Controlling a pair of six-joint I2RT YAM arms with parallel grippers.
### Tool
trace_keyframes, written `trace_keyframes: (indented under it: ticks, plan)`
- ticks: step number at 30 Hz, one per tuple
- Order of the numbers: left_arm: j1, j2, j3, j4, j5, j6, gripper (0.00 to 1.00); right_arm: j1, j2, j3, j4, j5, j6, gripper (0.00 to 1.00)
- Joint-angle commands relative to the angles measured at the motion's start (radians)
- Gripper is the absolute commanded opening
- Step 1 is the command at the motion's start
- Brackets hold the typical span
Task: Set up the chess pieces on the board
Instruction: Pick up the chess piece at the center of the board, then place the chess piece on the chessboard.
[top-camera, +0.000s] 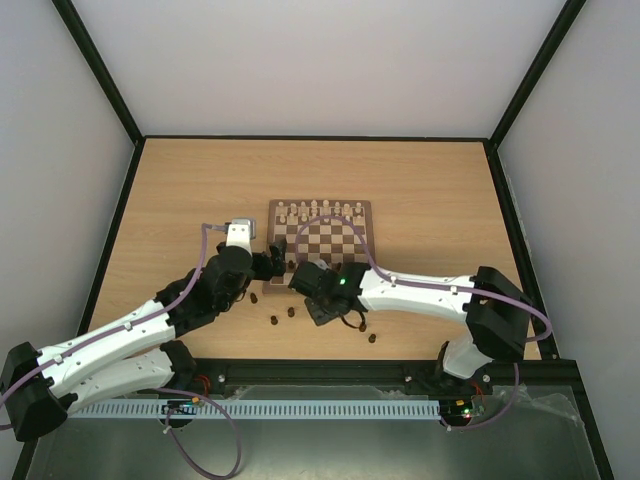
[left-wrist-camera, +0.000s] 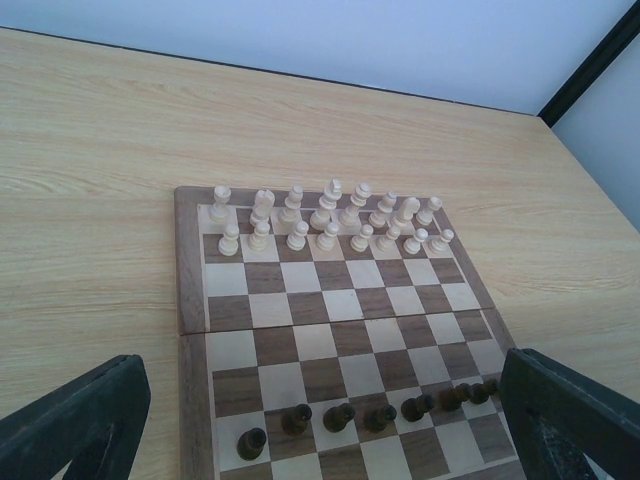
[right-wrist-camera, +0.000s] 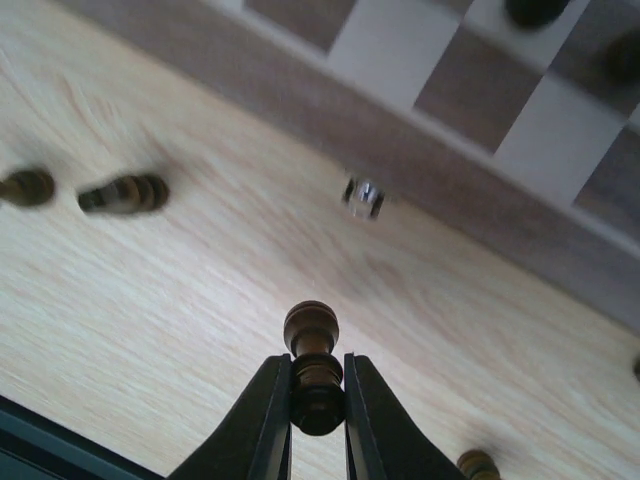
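Clamping one dark chess piece (right-wrist-camera: 312, 345) in right tool (right-wrist-camera: 318, 385); left tool (left-wrist-camera: 322, 375) spread wide, empty.
Top: at least four dark pieces (top-camera: 273, 321) loose on counter (top-camera: 420, 190) beside board (top-camera: 325, 245). Left wrist: sixteen cream chessmen (left-wrist-camera: 328, 215), seven dark on board. Right wrist: held piece over counter, off board.

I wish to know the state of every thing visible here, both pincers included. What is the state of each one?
Left pincer: open, empty.
Right pincer: shut on the held dark piece.
Held dark piece: clamped between the fingers, head showing.
Board: unfolded, lying flat.
Cream chessmen: standing in two far rows.
Dark pieces on the board: standing in one row.
Loose dark piece: standing upright, off the board.
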Motion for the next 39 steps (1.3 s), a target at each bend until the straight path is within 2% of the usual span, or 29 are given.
trace_keyframes:
  ticks: [1,14,39]
  plan:
    - [-0.003,-0.019,-0.014,-0.012,-0.029,-0.002,0.99,-0.053,-0.003,0.090,-0.086,0.032,-0.062,0.12]
    - [-0.003,-0.035,-0.017,-0.016,-0.037,-0.005,0.99,-0.167,0.163,0.289,-0.141,0.017,-0.187,0.11]
    - [-0.003,-0.134,-0.044,-0.049,-0.131,-0.041,0.99,-0.219,0.274,0.343,-0.106,-0.030,-0.240,0.11]
